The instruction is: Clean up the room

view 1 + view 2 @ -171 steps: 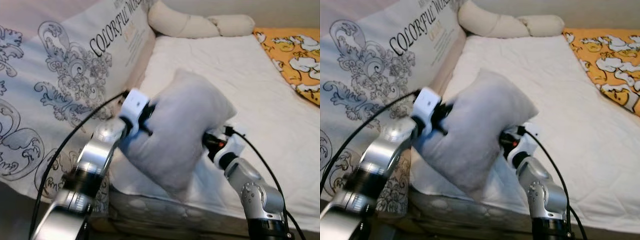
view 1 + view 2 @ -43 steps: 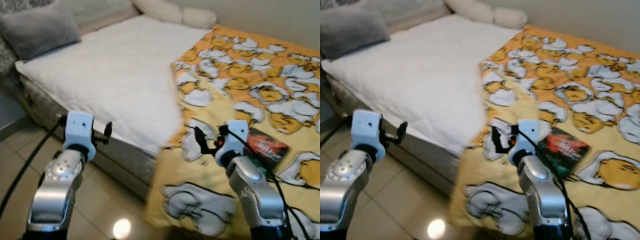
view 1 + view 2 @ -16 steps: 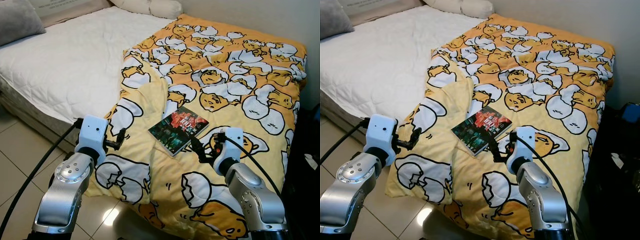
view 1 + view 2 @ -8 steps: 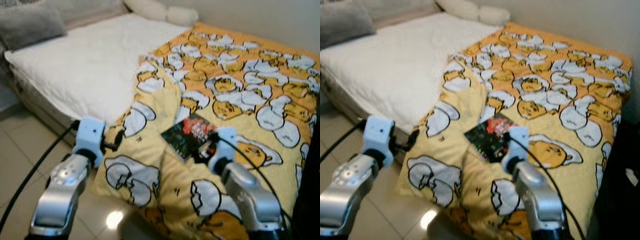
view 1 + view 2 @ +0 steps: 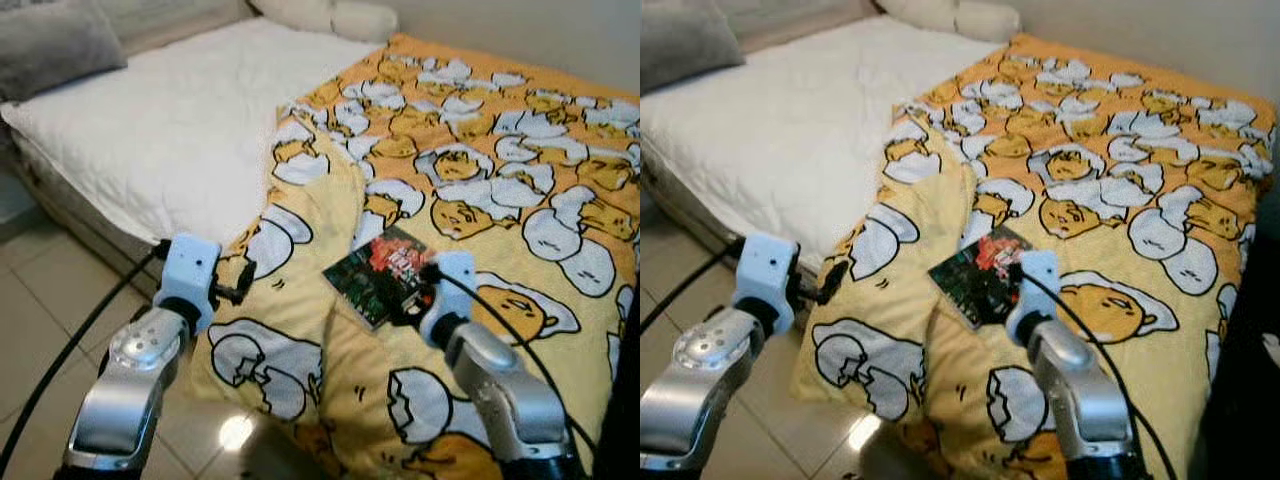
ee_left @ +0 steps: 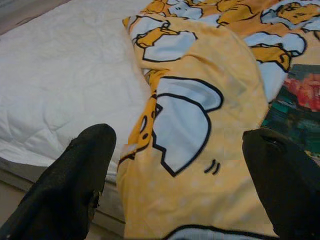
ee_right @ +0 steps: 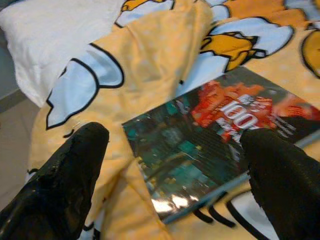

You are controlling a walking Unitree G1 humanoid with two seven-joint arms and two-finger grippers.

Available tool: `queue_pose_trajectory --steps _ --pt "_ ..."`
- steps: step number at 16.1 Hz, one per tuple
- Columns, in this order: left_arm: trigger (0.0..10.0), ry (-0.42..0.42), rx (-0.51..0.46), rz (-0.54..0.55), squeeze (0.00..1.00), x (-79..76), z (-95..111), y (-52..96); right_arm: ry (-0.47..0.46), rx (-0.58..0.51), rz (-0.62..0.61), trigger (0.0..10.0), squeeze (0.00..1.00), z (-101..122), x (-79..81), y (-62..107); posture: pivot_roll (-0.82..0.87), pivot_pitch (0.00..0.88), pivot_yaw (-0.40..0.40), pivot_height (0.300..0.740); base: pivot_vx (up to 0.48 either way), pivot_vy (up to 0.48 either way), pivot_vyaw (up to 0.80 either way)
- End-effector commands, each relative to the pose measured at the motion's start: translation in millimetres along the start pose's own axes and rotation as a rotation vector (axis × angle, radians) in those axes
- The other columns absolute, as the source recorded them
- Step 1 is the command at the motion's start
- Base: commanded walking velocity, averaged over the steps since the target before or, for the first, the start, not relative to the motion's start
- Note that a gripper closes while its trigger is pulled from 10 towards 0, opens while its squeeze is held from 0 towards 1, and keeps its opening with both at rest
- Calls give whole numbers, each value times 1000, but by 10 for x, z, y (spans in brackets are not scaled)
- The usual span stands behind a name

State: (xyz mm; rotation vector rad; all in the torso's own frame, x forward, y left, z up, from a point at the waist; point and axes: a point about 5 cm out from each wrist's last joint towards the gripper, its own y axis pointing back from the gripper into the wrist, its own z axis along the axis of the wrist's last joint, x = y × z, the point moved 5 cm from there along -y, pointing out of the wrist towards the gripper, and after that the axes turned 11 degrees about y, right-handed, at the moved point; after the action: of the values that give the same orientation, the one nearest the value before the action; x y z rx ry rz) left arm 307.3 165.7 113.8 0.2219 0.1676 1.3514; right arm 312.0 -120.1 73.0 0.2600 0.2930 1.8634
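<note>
A dark book (image 5: 383, 270) with a red and green cover lies flat on the yellow egg-print blanket (image 5: 480, 170) near the bed's front edge. My right gripper (image 5: 399, 297) hovers open just above the book's near corner; in the right wrist view the book (image 7: 220, 132) lies between and ahead of the black fingers (image 7: 65, 185). My left gripper (image 5: 243, 282) is open with nothing in it. It hangs at the blanket's folded-back edge, left of the book. In the left wrist view the fingers (image 6: 82, 182) straddle the blanket fold (image 6: 195, 125).
The bare white mattress (image 5: 170, 130) fills the left half of the bed. A grey pillow (image 5: 55, 45) lies at its far left and white pillows (image 5: 325, 15) at the back. Tiled floor (image 5: 40, 310) runs along the bed's near side. A dark object (image 5: 1245, 330) stands at the right.
The grey pillow that both grippers held earlier now lies at the far left of the bed. The camera has swung about. My right gripper has come closer to the book.
</note>
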Motion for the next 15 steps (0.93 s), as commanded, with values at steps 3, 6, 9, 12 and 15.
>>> queue_pose_trajectory --steps 3,6,9,12,15 --pt "10000 -20 26 -71 569 -107 -36 25 -44 2 -5 10000 769 -5 -3 19 -120 0 -14 740 0 0 0" --pt "10000 7 33 -137 600 -182 -42 31 -104 67 -76 10000 1000 -148 -112 -72 -103 0 -29 740 0 0 0" --pt "10000 -20 95 -354 600 -423 -150 34 -167 145 -64 10000 1000 -292 -128 -349 -89 0 -34 740 0 0 0" --pt "10000 -35 199 -586 604 -609 -294 155 -367 183 -95 10000 1000 -363 -167 -637 -84 0 -16 740 0 0 0" --pt "10000 -62 255 -683 604 -658 -372 253 -425 207 -103 10000 1000 -431 -188 -688 -68 0 -20 740 0 0 0"
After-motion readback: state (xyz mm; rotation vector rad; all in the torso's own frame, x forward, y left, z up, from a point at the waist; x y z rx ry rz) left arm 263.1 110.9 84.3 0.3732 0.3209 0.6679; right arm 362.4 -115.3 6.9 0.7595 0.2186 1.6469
